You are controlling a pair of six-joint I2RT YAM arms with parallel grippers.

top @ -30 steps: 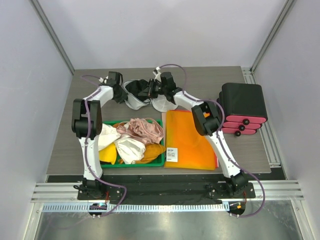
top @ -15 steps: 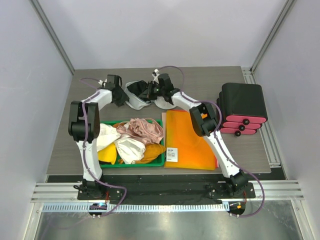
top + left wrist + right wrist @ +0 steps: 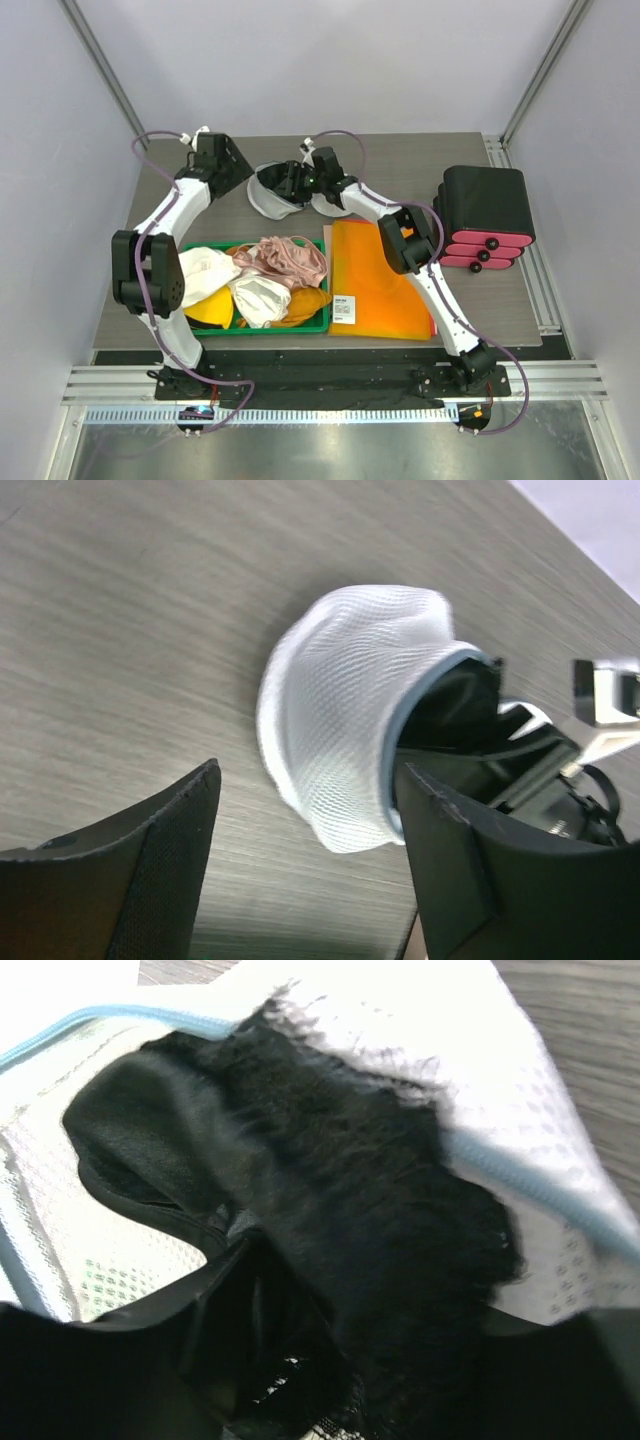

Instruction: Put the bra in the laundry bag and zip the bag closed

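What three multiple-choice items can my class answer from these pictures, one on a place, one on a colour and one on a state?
1. Where is the bag?
A. On the floor
B. Hanging from a hook
C. On the table, at its far side

2. What colour is the bra at the bag's mouth?
A. Black
B. Pink
C. Yellow

3. In what state is the bag?
A. Zipped shut
B. Open, with the bra in its mouth
C. Turned inside out

Answers:
1. C, since the top view shows the white mesh lying on the wood-grain top, far from the arms' bases.
2. A, since the right wrist view shows dark lacy cloth against the white mesh.
3. B, since the blue zip rim gapes and the bra lies across it.
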